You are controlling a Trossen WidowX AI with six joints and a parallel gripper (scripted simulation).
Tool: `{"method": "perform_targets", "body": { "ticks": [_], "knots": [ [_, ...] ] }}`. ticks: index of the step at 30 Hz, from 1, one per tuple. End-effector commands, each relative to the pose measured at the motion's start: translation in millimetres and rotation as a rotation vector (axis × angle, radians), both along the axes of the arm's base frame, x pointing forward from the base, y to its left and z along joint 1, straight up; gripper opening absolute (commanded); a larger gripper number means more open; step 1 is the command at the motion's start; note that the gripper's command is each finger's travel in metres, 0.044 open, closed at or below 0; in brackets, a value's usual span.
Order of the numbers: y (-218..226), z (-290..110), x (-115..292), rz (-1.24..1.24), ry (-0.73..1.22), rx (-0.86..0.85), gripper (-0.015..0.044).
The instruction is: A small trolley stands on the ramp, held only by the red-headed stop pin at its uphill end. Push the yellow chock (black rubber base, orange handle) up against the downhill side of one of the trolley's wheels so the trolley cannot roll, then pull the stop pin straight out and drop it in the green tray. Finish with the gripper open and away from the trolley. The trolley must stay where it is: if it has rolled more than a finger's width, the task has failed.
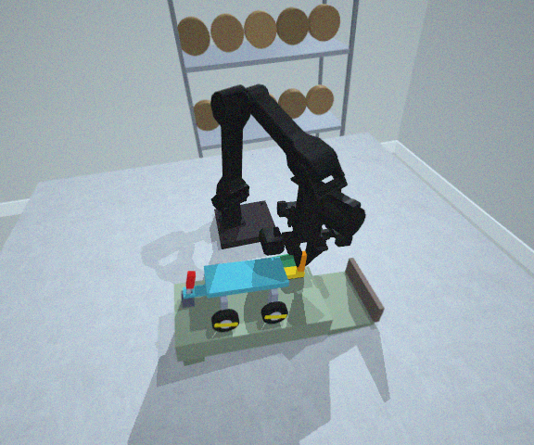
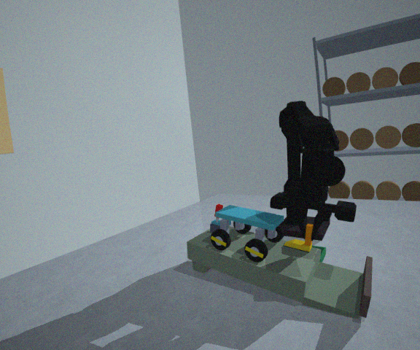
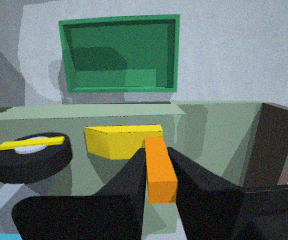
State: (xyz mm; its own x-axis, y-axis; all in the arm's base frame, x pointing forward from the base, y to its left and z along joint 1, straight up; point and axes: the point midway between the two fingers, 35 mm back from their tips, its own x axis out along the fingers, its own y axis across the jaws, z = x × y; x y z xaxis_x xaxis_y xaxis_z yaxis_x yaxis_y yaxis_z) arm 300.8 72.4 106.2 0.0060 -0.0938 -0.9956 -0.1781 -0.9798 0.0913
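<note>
The blue-decked trolley (image 1: 246,277) (image 2: 248,216) stands on the green ramp (image 1: 344,297) (image 2: 327,280) (image 3: 219,125). The red-headed stop pin (image 1: 190,279) (image 2: 218,207) stands upright at the trolley's uphill end. My gripper (image 1: 303,254) (image 2: 308,227) (image 3: 155,153) is shut on the orange handle (image 1: 301,260) (image 2: 308,232) (image 3: 160,170) of the yellow chock (image 1: 293,273) (image 2: 297,243) (image 3: 124,141). The chock rests on the ramp just downhill of a far-side wheel (image 3: 31,157), with a small gap showing between them in the wrist view. The green tray (image 3: 118,19) (image 1: 287,260) (image 2: 320,251) lies on the table beyond the ramp.
A brown end stop (image 1: 363,288) (image 2: 367,286) (image 3: 271,145) closes the ramp's downhill end. The arm's base (image 1: 246,224) stands behind the ramp. A shelf rack with round discs (image 1: 260,29) (image 2: 375,79) stands at the back wall.
</note>
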Motion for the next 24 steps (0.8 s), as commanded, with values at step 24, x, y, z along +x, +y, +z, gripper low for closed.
{"method": "perform_targets", "body": {
  "ticks": [24],
  "knots": [
    [-20,2,-4,0.002,-0.003,-0.007,0.0000]
  ]
}}
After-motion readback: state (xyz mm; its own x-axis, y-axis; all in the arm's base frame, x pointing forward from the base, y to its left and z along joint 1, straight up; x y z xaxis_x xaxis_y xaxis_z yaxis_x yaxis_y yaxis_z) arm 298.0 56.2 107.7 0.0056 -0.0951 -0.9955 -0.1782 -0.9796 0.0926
